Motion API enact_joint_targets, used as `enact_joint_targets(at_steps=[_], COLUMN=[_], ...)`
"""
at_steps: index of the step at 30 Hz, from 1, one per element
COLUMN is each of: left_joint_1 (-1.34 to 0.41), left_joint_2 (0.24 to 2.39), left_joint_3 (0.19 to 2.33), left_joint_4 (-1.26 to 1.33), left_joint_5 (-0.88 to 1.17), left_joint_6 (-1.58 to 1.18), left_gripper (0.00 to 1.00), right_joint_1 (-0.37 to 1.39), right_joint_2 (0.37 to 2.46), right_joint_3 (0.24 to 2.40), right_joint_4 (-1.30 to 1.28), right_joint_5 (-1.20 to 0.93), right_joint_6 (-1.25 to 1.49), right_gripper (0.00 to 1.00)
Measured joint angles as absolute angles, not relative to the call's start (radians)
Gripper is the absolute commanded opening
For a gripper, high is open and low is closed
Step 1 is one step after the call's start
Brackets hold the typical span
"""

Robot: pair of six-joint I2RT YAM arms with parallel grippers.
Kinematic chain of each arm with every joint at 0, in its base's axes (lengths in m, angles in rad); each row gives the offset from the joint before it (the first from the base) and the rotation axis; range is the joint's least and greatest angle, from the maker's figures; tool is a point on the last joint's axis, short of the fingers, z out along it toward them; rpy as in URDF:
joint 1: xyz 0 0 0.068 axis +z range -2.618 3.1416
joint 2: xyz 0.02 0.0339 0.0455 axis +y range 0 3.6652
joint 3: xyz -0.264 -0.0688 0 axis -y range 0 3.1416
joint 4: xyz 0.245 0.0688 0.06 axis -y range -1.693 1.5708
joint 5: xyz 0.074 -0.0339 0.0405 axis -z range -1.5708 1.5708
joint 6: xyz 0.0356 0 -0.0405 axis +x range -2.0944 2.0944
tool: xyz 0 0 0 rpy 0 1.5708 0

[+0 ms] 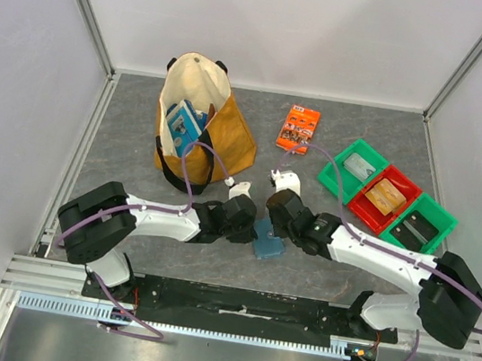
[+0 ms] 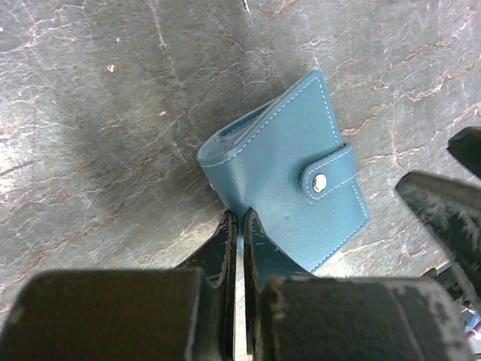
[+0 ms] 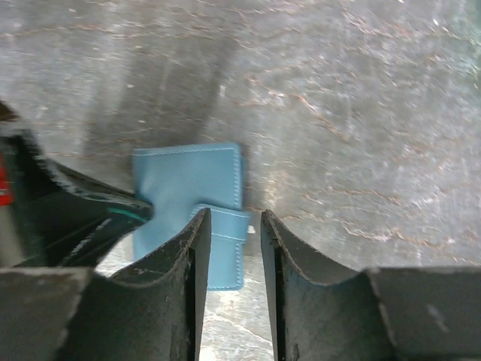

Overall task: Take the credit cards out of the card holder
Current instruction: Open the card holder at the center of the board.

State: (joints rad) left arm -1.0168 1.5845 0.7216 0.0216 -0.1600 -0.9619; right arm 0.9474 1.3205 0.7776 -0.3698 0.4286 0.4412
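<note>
The card holder [image 1: 269,245] is a light-blue wallet lying closed on the grey table between my two grippers, its tab snapped shut. It shows in the left wrist view [image 2: 289,158] and the right wrist view [image 3: 188,177]. No credit cards show at it. My left gripper [image 2: 237,219] is shut, its tips against the holder's near-left edge; in the top view it [image 1: 250,226] is at the holder's left. My right gripper [image 3: 234,218] is open just above the holder's tab [image 3: 225,233], at the holder's right edge. It shows in the top view [image 1: 274,224].
A tan tote bag [image 1: 196,128] with a blue-and-white box stands at the back left. An orange printed packet [image 1: 299,128] lies at the back. Green [image 1: 354,152], red [image 1: 371,209] and green [image 1: 439,224] bins at the right hold flat items.
</note>
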Motion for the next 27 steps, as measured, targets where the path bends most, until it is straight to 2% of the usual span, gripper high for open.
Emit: enact_joint_targets(at_steps=[10,27], left_joint_1=[-1.017,-1.019], left_joint_2=[1.581,1.562], left_joint_3=[0.719,0.679], left_joint_4=[0.018,0.062], left_joint_5=[-0.162,-0.166], left_joint_6=[-0.960,-0.963], left_gripper=[0.02,0.02], right_joint_1=[1.009,1.018], right_joint_2=[1.477,1.517], right_joint_3=[0.817,0.858], right_joint_4=[-0.358,-0.393], right_joint_5=[0.377,0.381], right_joint_6=[0.447,0.483], right_gripper=[0.45,0.47])
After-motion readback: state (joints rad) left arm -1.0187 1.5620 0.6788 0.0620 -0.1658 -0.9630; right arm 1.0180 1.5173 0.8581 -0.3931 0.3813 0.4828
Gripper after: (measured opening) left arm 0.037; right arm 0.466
